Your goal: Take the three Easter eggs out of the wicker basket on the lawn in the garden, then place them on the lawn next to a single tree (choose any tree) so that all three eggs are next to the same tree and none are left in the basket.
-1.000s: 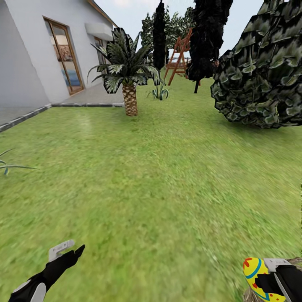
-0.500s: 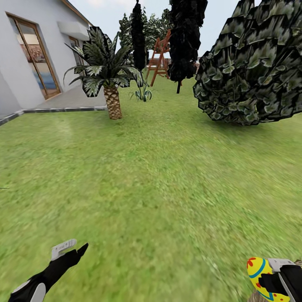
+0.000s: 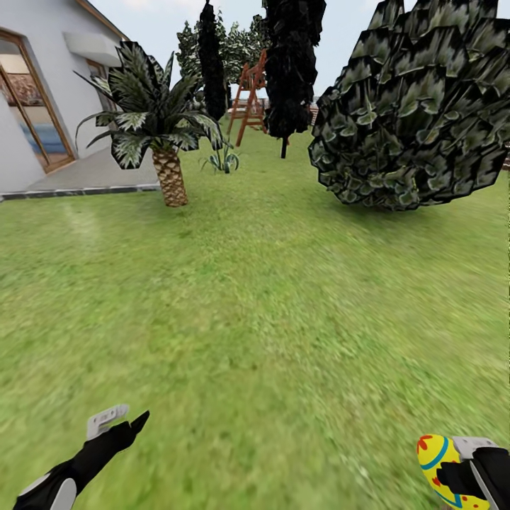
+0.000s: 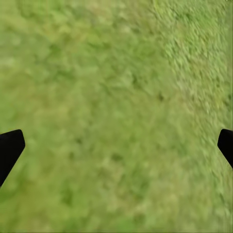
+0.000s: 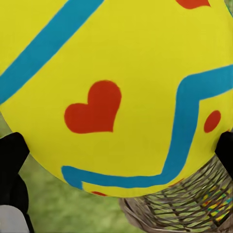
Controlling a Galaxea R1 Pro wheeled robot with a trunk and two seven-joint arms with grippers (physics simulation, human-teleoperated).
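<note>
My right gripper (image 3: 453, 473) is at the head view's bottom right corner, shut on a yellow Easter egg (image 3: 433, 459) with a blue band and red marks. In the right wrist view that egg (image 5: 116, 82) sits between the black fingertips (image 5: 11, 151), and the wicker basket (image 5: 187, 209) shows just behind and below it. Low at the left, my left gripper (image 3: 117, 423) is open over the lawn (image 3: 255, 304), with only grass (image 4: 116, 97) between its fingertips (image 4: 9, 148). A tree (image 3: 418, 106) with dark, pale-flecked leaf cards stands far right, its trunk hidden.
A scaly-trunked palm (image 3: 168, 170) stands far left beside the white house (image 3: 42, 78) and grey paving (image 3: 92, 173). Two dark narrow trees (image 3: 287, 64) and a red-brown wooden frame (image 3: 248, 95) are further back. Open grass lies ahead.
The whole picture has slid left, so the camera has turned right. Both grippers keep their places in the view, and the right one still holds the egg.
</note>
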